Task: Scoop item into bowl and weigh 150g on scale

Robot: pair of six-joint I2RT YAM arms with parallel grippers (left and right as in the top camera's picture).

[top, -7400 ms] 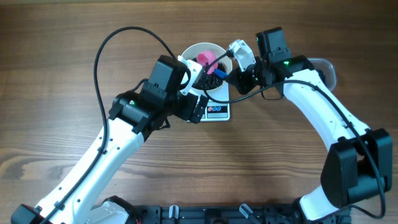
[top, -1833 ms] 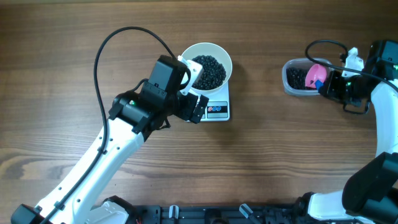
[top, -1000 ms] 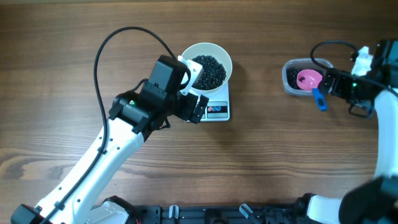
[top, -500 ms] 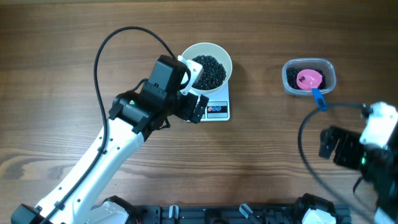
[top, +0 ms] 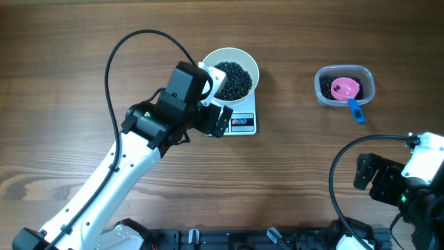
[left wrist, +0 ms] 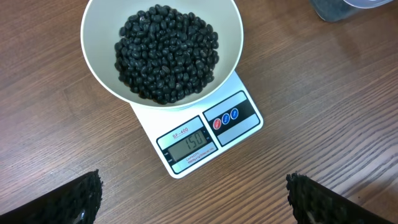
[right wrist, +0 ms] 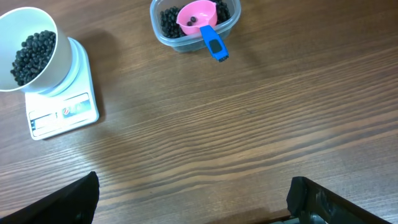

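Observation:
The white bowl (top: 248, 64) stands on the scale (top: 243, 123) and holds a dark heap of the item (top: 234, 80). In the left wrist view the item (left wrist: 165, 53) covers the bottom of the bowl (left wrist: 231, 43), and the scale's (left wrist: 149, 119) display reads 150. My left gripper (top: 216, 101) is open beside the bowl and scale, its fingertips (left wrist: 84, 199) spread wide over bare wood. Pulled back at the front right of the table, my right gripper (top: 371, 182) is open and empty, with the bowl (right wrist: 53, 59) and scale (right wrist: 62, 112) far off to its left.
At the back right a clear plastic tub (top: 368, 83) holds more of the item and a pink scoop (top: 345, 88), whose blue handle (top: 356, 111) hangs over the rim. The right wrist view shows the tub (right wrist: 163, 32) and scoop (right wrist: 198, 15) ahead. A black cable loops above the left arm.
My right arm has let go of the scoop, left it in the tub and drawn back to the table's front right. The left arm, bowl and scale have not moved.

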